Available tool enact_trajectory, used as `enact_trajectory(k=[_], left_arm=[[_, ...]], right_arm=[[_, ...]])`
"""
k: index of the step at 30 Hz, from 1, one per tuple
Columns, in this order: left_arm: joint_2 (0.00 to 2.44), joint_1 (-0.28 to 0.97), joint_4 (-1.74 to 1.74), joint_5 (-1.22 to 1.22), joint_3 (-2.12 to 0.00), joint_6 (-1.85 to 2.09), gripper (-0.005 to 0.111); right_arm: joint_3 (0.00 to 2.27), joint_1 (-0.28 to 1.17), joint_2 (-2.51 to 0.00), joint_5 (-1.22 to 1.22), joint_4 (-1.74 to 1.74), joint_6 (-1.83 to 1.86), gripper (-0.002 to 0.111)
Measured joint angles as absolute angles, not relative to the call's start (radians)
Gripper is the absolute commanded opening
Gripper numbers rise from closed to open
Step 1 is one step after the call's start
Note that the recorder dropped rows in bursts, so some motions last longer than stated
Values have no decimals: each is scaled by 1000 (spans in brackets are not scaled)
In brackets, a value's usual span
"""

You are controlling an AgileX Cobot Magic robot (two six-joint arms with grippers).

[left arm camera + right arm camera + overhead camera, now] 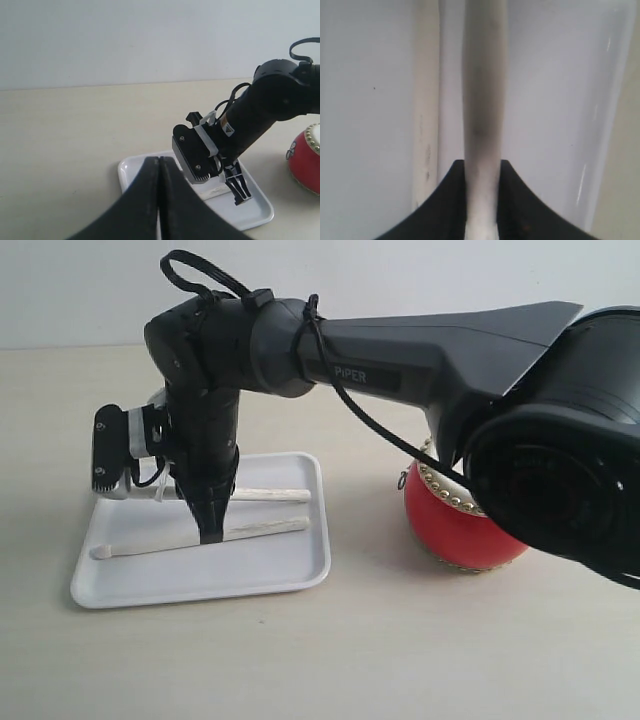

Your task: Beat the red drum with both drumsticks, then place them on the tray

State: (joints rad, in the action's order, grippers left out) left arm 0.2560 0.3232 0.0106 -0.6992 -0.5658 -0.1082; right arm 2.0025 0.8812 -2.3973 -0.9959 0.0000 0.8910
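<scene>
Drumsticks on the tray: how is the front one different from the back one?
The back drumstick sits between the fingers of the right gripper; the front drumstick lies free. The front drumstick slants a little in the exterior view; the back drumstick runs level. Both are slim, pale and lie in the white tray.

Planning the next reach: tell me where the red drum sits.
In the exterior view the red drum stands on the table right of the tray, apart from it, partly hidden behind the dark arm.
</scene>
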Motion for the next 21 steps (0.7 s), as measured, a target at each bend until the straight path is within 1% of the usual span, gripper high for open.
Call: enact_trajectory(k=[4,7,14,15,17,18,19,20,21], left_arm=[[256,323,11,-705,-566,-108,0],[256,323,11,-705,-566,-108,0],[256,323,11,-705,-566,-108,0],[256,323,11,-705,-566,-108,0],[256,323,11,-705,-566,-108,0],[256,323,11,-705,-566,-108,0],[256,323,11,-705,-566,-108,0],[256,332,14,-707,-566,-108,0],[256,339,14,-707,-566,-108,0]], right_arm=[[2002,881,-2397,-982,11,887,28],[2002,881,-2397,-976,17,887,32],[2002,881,-2397,-976,21,875,32],[2002,881,-2397,-976,21,865,30],[2002,881,-2397,-976,23,810,22],[2002,881,-2397,-976,23,761,16],[2002,881,-2395,-978,21,696,3],[2002,881,-2390,-1000,0,575,0],[2002,881,-2379,-1020,-14,525,0]])
